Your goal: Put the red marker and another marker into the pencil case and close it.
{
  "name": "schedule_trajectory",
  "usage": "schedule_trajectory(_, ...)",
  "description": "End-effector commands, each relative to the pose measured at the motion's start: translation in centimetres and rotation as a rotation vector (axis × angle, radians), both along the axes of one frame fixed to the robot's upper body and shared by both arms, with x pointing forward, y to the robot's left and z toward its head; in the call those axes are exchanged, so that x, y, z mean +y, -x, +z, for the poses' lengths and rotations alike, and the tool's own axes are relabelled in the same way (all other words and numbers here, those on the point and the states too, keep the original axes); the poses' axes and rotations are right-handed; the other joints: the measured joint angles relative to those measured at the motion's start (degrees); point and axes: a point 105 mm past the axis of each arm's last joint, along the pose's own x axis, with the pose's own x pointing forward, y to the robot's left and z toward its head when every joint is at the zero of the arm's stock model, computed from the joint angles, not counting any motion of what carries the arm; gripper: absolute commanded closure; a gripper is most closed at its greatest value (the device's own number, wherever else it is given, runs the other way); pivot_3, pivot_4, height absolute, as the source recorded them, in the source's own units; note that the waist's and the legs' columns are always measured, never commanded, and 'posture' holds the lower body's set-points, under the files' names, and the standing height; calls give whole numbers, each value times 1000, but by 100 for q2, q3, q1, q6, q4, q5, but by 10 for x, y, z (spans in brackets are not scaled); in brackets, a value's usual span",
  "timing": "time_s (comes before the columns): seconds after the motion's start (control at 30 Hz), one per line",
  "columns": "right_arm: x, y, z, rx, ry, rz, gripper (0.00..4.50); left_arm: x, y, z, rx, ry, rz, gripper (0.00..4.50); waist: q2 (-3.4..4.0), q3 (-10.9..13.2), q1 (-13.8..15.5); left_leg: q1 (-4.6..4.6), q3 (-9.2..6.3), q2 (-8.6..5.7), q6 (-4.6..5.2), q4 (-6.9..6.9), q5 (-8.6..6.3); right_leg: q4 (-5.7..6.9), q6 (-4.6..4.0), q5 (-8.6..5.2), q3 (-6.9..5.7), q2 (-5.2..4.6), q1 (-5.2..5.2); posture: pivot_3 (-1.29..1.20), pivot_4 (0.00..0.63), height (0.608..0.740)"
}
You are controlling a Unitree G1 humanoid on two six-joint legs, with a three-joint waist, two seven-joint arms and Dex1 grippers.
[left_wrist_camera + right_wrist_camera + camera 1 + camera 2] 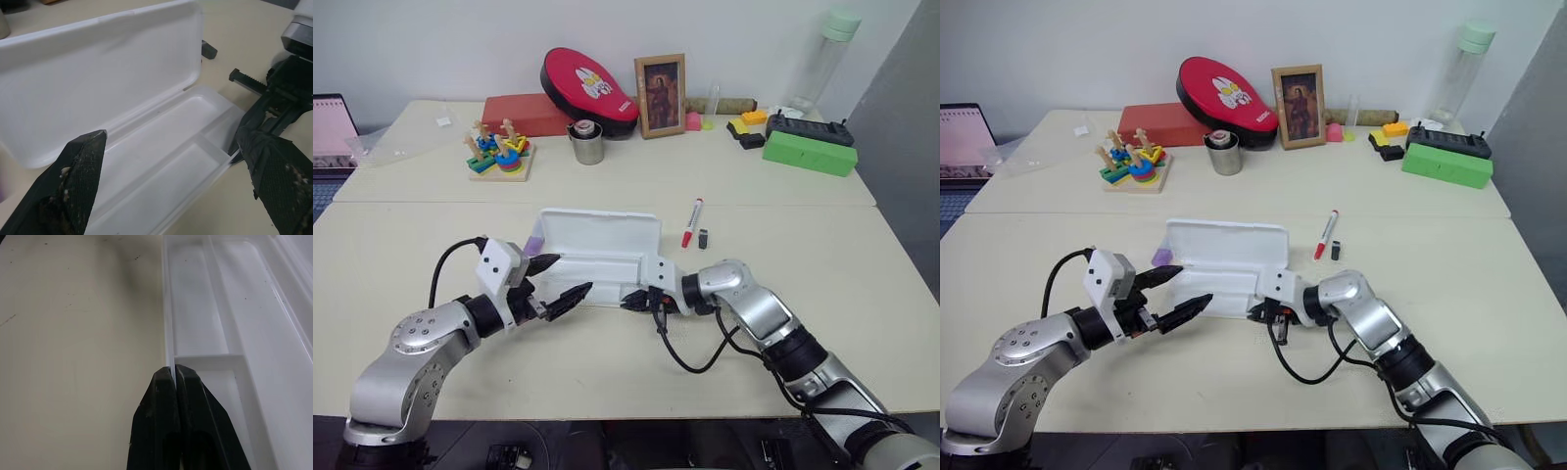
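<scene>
Right tool [174,374] pinched shut on pencil case [168,333] rim, left tool [556,282] wide open — empty, beside it

Both arms: silver-grey rounded metal shells w/ black joint bands. Left gripper [558,283]: two black tapered fingers [73,186], textured pads w/ pale scuff specks, white boxy wrist housing, black cable looping off it. Right gripper [631,301]: black smooth fingers [164,431], white wrist block, black cables hanging in loops; black toothed rack on its mechanism.
</scene>
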Motion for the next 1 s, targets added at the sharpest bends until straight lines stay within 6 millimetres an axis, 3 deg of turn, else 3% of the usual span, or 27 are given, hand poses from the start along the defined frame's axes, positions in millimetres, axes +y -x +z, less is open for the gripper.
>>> schedule_trajectory(0.03, 3, 7, -2, -17, 23, 41, 4290, -5, 5, 9, -27, -1, -32, 0, 0, 0, -1, 2, 0, 0, 0, 0, 0, 0, 0, 0, 0, 0, 2, 0, 150, 740)
schedule_trajectory(0.17, 2, 6, 6, -35, -3, 39, 3349, -7, 6, 11, -31, -6, -42, 0, 0, 0, 2, 4, 1, 0, 0, 0, 0, -1, 0, 0, 1, 0, 4, 0, 150, 740)
schedule_trajectory(0.27, -1, 3, 23, -53, -59, 17, 2670, -6, 5, 16, -45, -5, -37, 0, 0, 0, 3, 4, 0, 0, 0, 0, 0, -1, 1, 0, 1, 0, 4, 0, 150, 740)
schedule_trajectory(0.4, -18, 2, 71, -9, -231, -19, 1772, 0, -1, 26, -73, 11, -7, 0, 0, 0, 7, 0, 0, 0, 0, 0, 0, -1, 0, 1, 0, 0, 2, 0, 150, 740)
schedule_trajectory(0.5, -48, -20, 113, 6, -373, -171, 1101, -11, -7, 37, -96, 54, -33, 0, -1, 0, 34, 0, -1, -1, 0, 3, 0, -2, 0, 3, -1, 0, 6, 0, 150, 740)
schedule_trajectory(0.57, -63, -33, 124, 1, -407, -262, 617, -21, -9, 42, -111, 74, -56, 0, -1, 0, 51, 1, -1, -1, 0, 6, 0, -2, 2, 4, -1, 0, 9, 0, 150, 740)
schedule_trajectory(0.6, -69, -40, 127, -1, -411, -307, 345, -25, -10, 43, -116, 78, -67, 0, -4, -2, 53, 1, -1, -2, 0, 7, 0, -2, 3, 5, -1, -1, 10, 0, 150, 740)
schedule_trajectory(0.67, -97, -74, 125, -10, -397, -545, 29, -40, -13, 49, -137, 109, -95, 0, -5, -3, 39, 2, 0, -1, 1, 6, 0, -5, 3, 5, 0, 0, 10, 0, 150, 740)
schedule_trajectory(0.77, -128, -117, 107, 17, -368, -895, 29, -56, -25, 63, -171, 177, -88, 0, -5, -3, 35, 2, 1, -3, 1, 8, 0, -2, 3, 7, 3, -1, 10, 0, 150, 740)
schedule_trajectory(1.0, -98, -143, 78, 81, -347, -1069, 29, -78, -49, 92, -251, 223, -65, 0, -5, -3, -60, -1, 8, -3, 3, 6, 2, -2, 0, 15, 12, 1, 2, 0, 150, 740)
